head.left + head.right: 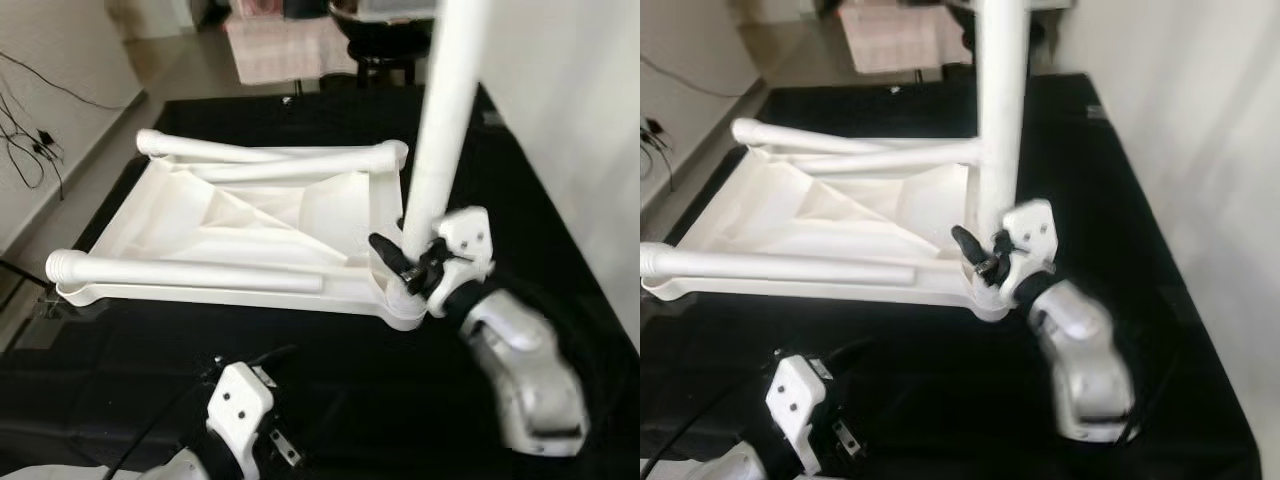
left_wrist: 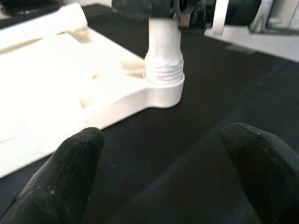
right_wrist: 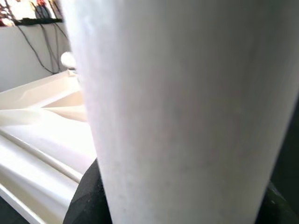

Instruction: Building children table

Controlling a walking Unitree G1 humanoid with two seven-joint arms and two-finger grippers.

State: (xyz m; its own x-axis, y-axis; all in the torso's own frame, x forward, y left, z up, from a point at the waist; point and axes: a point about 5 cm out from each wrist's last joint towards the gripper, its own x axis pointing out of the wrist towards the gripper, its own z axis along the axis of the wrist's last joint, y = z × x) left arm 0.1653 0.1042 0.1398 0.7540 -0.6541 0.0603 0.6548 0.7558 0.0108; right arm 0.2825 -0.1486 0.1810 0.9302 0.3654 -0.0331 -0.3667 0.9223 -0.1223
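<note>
At the near right corner of the tabletop: right hand (image 1: 405, 265), black fingers clenched around the base of the upright leg (image 1: 445, 110).
Right hand, grip detail: one black finger (image 1: 385, 250) lies across the front of the leg just above the socket; the silver right arm (image 1: 520, 375) runs back toward the robot.
Upright leg: white tube, standing vertical in the corner socket (image 2: 163, 91) of the tabletop; its top leaves the head views.
Left wrist view, added detail: a threaded collar (image 2: 162, 70) on the leg sits just above the socket rim, with the right hand above it.
Right wrist view, added detail: the leg's white surface is close up, with black finger pads at both lower edges.
Left hand (image 2: 163, 177): released, fingers spread wide, holding nothing; low and near, pointing at the socket corner.
Tabletop (image 1: 250, 225): white, lying upside down, ribbed underside up.
Loose legs: one leg (image 1: 190, 270) lies along the near edge; two more (image 1: 270, 160) lie crossed along the far edge.
Supporting surface: black cloth (image 1: 330, 390) under the tabletop.
Surroundings: cables (image 1: 25, 140) against the left wall; white wall at right.
</note>
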